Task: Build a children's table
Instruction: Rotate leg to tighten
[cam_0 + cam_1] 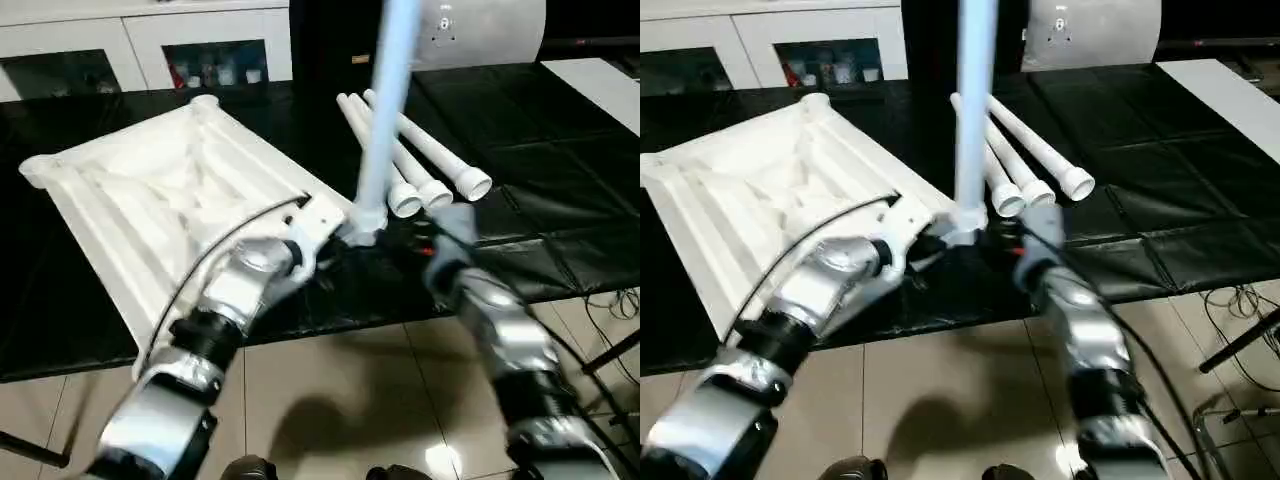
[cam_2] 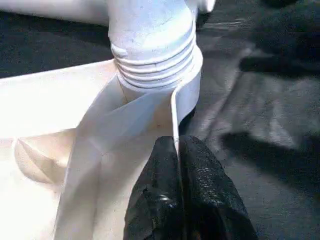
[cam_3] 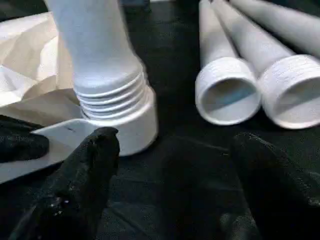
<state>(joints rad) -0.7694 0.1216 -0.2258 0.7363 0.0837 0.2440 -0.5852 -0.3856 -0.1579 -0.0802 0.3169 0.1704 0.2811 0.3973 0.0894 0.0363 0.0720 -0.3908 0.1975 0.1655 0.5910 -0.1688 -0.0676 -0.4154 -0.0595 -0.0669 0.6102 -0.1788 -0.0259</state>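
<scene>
Left claw [image 2: 177, 200] pinching table top [image 1: 150, 200] rim beside upright leg [image 1: 385, 110]; right claw [image 3: 175, 175] wide, just beside.

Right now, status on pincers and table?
Left pincer shut on tabletop rib by the corner socket. Right pincer open, holding nothing. One leg upright in the socket, threads showing. Three legs lying beside.
</scene>
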